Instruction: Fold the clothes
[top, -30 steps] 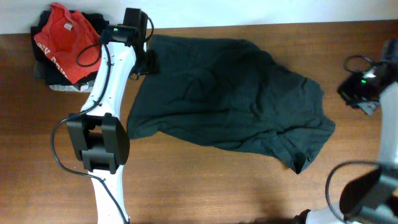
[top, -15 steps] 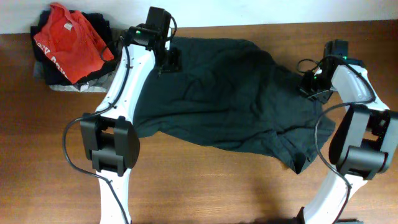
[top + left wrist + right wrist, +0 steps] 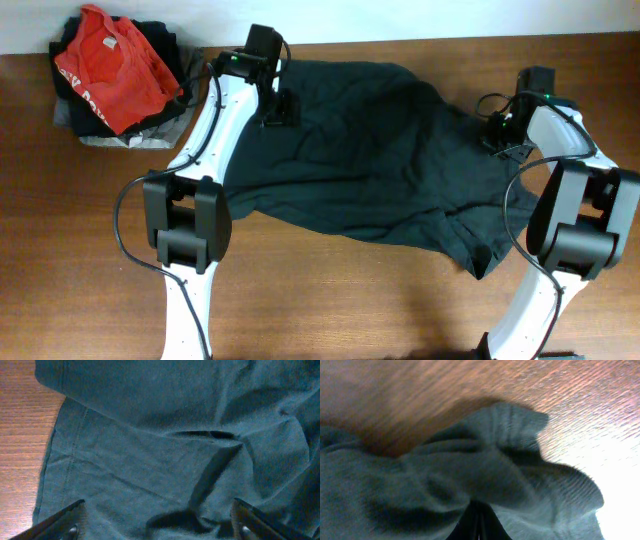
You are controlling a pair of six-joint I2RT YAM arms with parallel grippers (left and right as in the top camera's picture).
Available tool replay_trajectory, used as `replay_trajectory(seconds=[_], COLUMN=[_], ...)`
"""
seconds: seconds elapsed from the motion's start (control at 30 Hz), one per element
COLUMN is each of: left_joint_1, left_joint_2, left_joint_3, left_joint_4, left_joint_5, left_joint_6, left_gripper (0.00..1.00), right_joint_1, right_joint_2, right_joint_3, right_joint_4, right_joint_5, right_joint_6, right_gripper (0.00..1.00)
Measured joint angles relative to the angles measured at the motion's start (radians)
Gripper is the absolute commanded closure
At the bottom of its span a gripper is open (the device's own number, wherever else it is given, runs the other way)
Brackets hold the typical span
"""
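The dark clothes (image 3: 370, 150) lie spread and wrinkled on the table (image 3: 350, 300), near the red T-shirt (image 3: 105, 65). The left fingers (image 3: 279, 109) hang released, wide apart, over the clothes' edge nearest the red T-shirt. The right fingers (image 3: 496, 135) are clenched on a bunched fold at the edge farthest from it.

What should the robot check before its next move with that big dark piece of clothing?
1. Left fingers open: ok, spread wide over the cloth.
2. Left fingers gripping the dark garment: not ok, nothing pinched.
3. Right fingers shut on the garment's right edge: ok, cloth bunches up at them.
4. Garment lying smooth on the table: not ok, it is wrinkly all over.
5. Red T-shirt out of the way: ok, it sits apart on its pile.
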Motion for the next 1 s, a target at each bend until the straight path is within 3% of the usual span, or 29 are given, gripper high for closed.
replay_trajectory(seconds=[0.37, 0.63, 0.7, 0.8, 0.87, 1.0], left_joint_1=[0.000, 0.000, 0.000, 0.000, 0.000, -0.003], left_joint_2=[0.000, 0.000, 0.000, 0.000, 0.000, 0.000], left_joint_3=[0.000, 0.000, 0.000, 0.000, 0.000, 0.000], left_joint_4=[0.006, 0.006, 0.006, 0.006, 0.006, 0.009], left_joint_5=[0.000, 0.000, 0.000, 0.000, 0.002, 0.039], left_joint_6=[0.000, 0.001, 0.011, 0.031, 0.043, 0.090], left_gripper=[0.05, 0.05, 0.04, 0.04, 0.04, 0.05], right_joint_1=[-0.039, -0.118, -0.127, -0.134, -0.134, -0.134], right_joint_2=[0.028, 0.048, 0.055, 0.073, 0.086, 0.093], right_joint_3=[0.000, 0.003, 0.013, 0.056, 0.116, 0.317], right_joint_4=[0.066, 0.183, 0.192, 0.161, 0.086, -0.146], right_joint_5=[0.044, 0.116, 0.135, 0.160, 0.168, 0.169], right_joint_6=[-0.010, -0.051, -0.062, -0.073, -0.076, -0.092], right_gripper=[0.91, 0.83, 0.76, 0.51, 0.41, 0.38])
